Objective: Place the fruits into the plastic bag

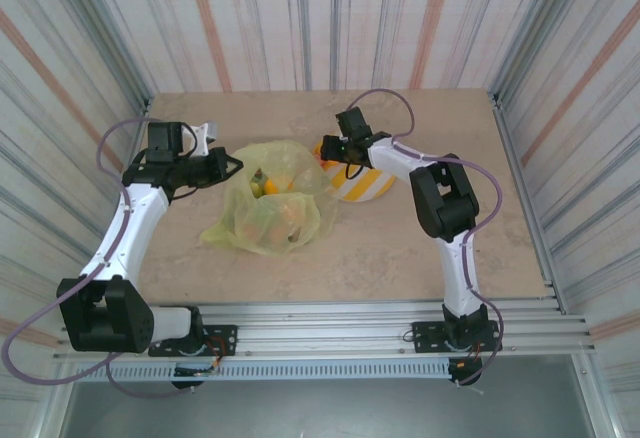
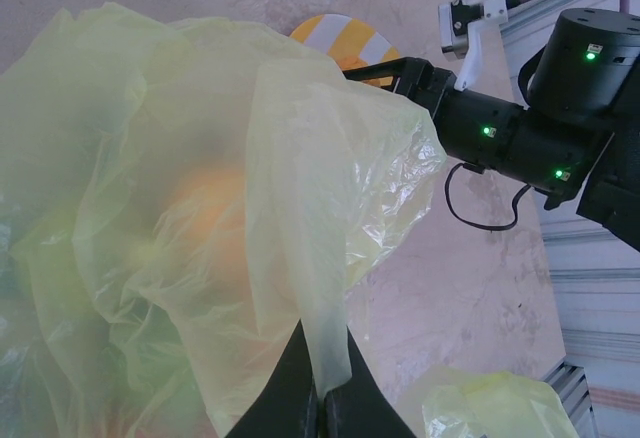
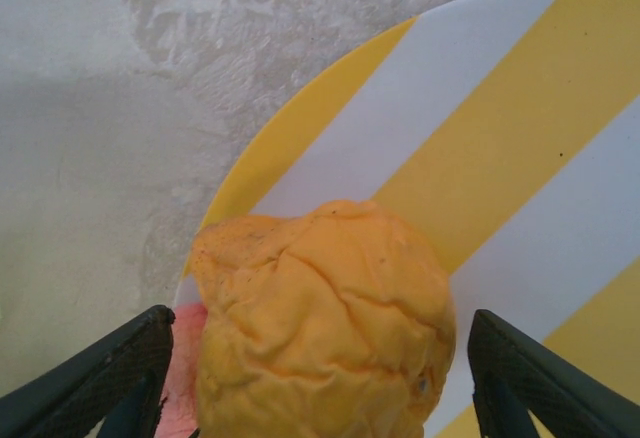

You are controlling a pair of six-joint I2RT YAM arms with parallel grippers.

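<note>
We list: left gripper (image 2: 318, 383) clamped on the plastic bag (image 2: 200, 208) — right gripper (image 3: 320, 378) spread, jaws astride an orange fruit (image 3: 320, 298) on the striped plate (image 3: 520, 108).

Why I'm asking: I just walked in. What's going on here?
The left gripper is shut on the film of a crinkly translucent yellow-green plastic bag, with several fruits inside. The right gripper has its jaws open on either side of a wrinkled orange fruit lying on a round yellow-and-white striped plate, not yet gripping it.
</note>
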